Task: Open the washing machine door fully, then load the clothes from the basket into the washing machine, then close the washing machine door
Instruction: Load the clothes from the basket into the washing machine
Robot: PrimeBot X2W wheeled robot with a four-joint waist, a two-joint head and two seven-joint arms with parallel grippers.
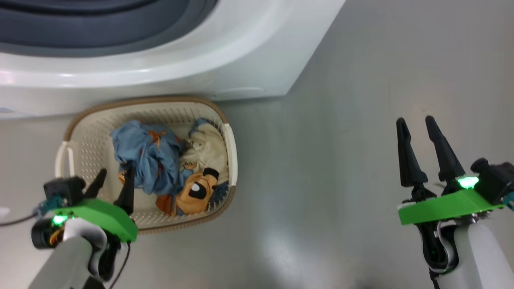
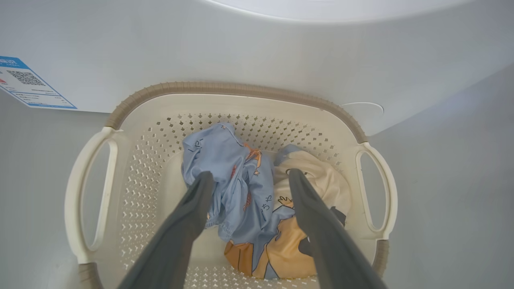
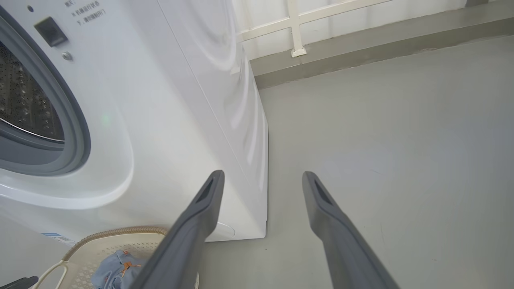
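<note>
Washing machine (image 1: 249, 60) cropped at top; left hand (image 1: 117, 171) spread, overlapping clothes (image 1: 150, 154).

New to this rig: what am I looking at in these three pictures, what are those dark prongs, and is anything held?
A two-armed robot faces a white washing machine. The head view looks down from its head; each wrist view looks along one arm's two dark fingers. A cream basket before the machine holds the clothes, one blue, one cream and orange. The left gripper is open above the blue one, gripping nothing. The right gripper is open and empty over the floor. The right wrist view shows the machine's steel drum.
</note>
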